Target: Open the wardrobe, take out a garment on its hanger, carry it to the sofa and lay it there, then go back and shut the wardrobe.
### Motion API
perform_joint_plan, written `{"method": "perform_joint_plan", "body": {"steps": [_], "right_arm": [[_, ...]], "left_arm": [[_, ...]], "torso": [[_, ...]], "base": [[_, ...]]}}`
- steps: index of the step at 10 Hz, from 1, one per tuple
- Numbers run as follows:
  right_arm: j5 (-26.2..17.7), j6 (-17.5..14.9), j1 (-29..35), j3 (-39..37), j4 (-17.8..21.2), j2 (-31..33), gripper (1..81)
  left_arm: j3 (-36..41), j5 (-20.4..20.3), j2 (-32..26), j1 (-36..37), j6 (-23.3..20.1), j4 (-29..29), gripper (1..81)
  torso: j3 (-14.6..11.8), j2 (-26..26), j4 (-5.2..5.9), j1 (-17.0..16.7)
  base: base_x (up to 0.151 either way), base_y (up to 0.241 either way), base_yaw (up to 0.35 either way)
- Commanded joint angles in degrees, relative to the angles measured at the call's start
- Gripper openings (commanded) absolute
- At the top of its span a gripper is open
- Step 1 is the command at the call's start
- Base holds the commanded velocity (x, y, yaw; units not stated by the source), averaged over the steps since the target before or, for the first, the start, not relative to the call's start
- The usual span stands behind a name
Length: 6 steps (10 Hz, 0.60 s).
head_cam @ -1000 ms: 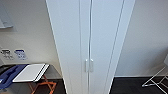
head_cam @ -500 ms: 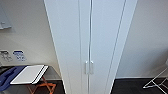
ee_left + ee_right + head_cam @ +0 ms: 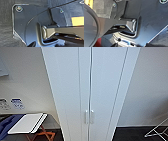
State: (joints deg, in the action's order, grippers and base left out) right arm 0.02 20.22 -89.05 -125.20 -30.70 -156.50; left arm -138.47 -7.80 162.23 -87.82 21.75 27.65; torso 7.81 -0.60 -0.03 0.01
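The wardrobe stands straight ahead in the head view, tall and white, both doors shut, with its two small handles side by side at the seam low in the picture. Left of it a white folding stand on orange legs sits against the wall beside some blue cloth. On the right a wire drying rack rests on the dark floor. Both arms' jaws are wide open, but the wardrobe cannot be placed relative to them.
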Motion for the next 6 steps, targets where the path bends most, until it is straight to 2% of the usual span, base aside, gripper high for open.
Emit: {"method": "perform_joint_plan", "body": {"steps": [1,4,6], "right_arm": [[-2.6,0.0,1.5,1.1,-0.6,1.0,81.1],[-2.6,0.0,1.8,1.3,-0.6,1.1,81.1],[-2.2,0.0,2.7,4.5,-0.5,2.9,81.1]], "left_arm": [[0.6,2.3,-0.5,1.5,-0.1,1.2,81.1],[0.6,2.3,-0.4,1.5,0.0,1.2,81.1],[1.4,2.2,-1.2,1.5,0.0,1.3,81.1]], "torso": [[0.0,0.0,0.00,0.0],[0.0,0.0,0.00,0.1],[0.0,0.0,0.00,0.1]], "base": [[0.071,0.000,0.000],[0.000,0.000,0.000],[0.000,0.000,0.000]]}}
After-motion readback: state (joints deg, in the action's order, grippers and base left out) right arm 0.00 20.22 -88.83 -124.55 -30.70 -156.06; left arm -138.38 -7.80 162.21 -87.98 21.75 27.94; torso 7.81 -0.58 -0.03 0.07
